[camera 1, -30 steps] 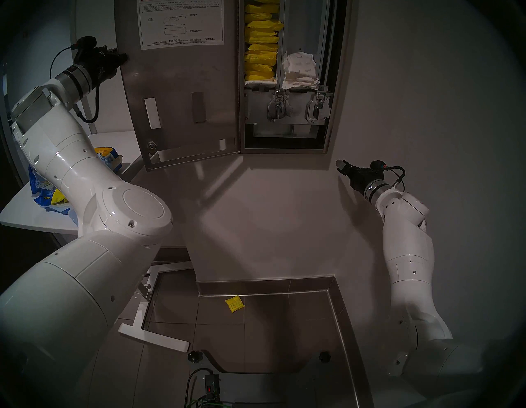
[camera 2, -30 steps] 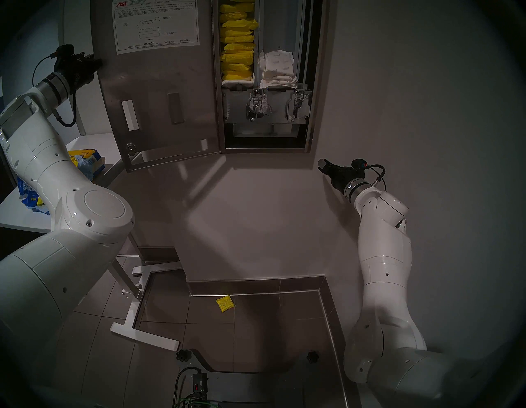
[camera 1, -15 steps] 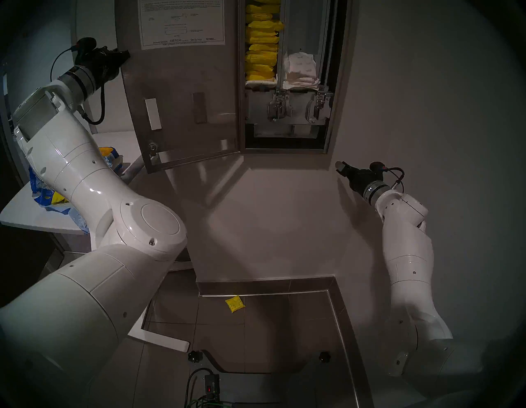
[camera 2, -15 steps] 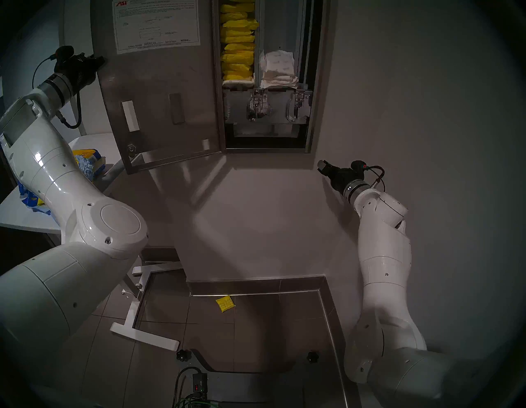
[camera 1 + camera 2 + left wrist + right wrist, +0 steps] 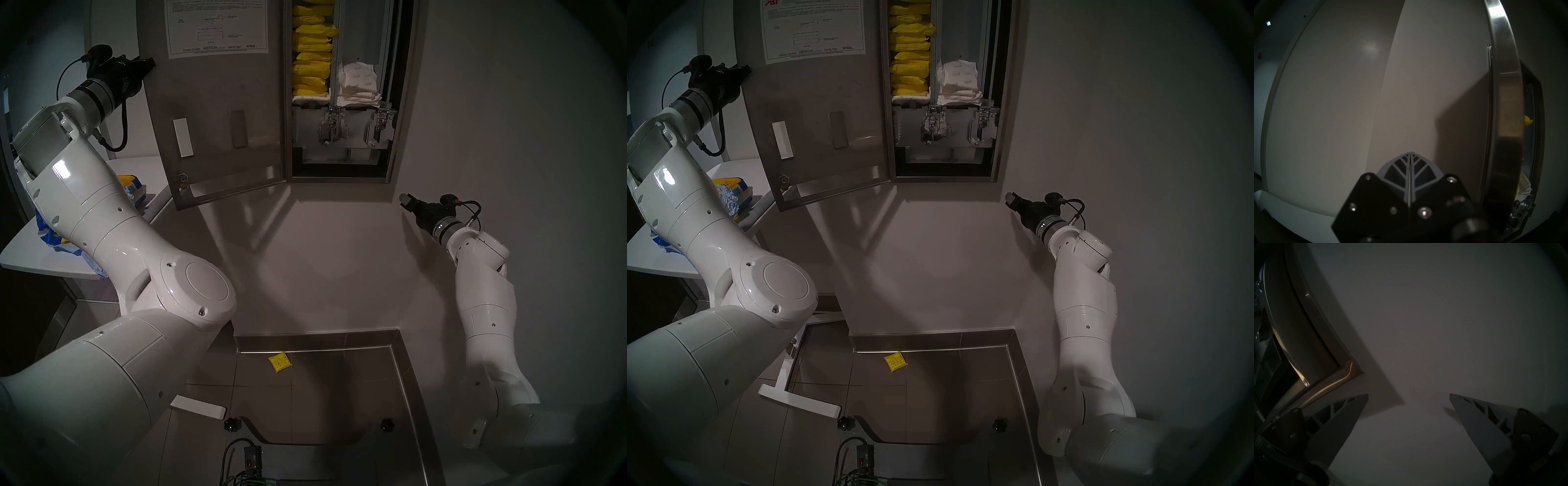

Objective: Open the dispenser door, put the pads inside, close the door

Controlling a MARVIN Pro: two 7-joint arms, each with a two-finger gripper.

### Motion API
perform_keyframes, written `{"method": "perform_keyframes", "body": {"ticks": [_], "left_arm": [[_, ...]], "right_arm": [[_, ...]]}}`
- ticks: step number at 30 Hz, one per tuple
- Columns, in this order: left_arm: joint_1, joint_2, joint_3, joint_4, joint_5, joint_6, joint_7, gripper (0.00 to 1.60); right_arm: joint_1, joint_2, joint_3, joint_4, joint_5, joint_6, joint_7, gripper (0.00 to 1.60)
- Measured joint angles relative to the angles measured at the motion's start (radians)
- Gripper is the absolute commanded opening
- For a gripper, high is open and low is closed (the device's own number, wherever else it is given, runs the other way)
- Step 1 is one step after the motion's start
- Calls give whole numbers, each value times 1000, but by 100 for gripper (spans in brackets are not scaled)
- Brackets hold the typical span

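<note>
Steel door [image 5: 217, 112] swung open upper centre, yellow pads [image 5: 311, 51] stacked inside, left gripper [image 5: 149, 64] clamped empty at door's left edge, right gripper [image 5: 405, 200] spread wide, empty, centre right.

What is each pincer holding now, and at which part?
Nothing. The left pincer is shut and empty beside the dispenser door; the right pincer is open and empty.

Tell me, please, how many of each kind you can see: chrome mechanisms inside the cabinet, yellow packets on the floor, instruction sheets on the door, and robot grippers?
Chrome mechanisms: 2
Yellow packet on the floor: 1
Instruction sheet: 1
Grippers, left gripper and right gripper: 2
Total: 6
</note>
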Motion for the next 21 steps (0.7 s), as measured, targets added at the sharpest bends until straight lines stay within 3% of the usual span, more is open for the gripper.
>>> {"method": "perform_keyframes", "body": {"ticks": [21], "left_arm": [[114,-97,66,-213,-136,167,173,0]], "right_arm": [[0,3,-2,13,3,0,0,160]]}}
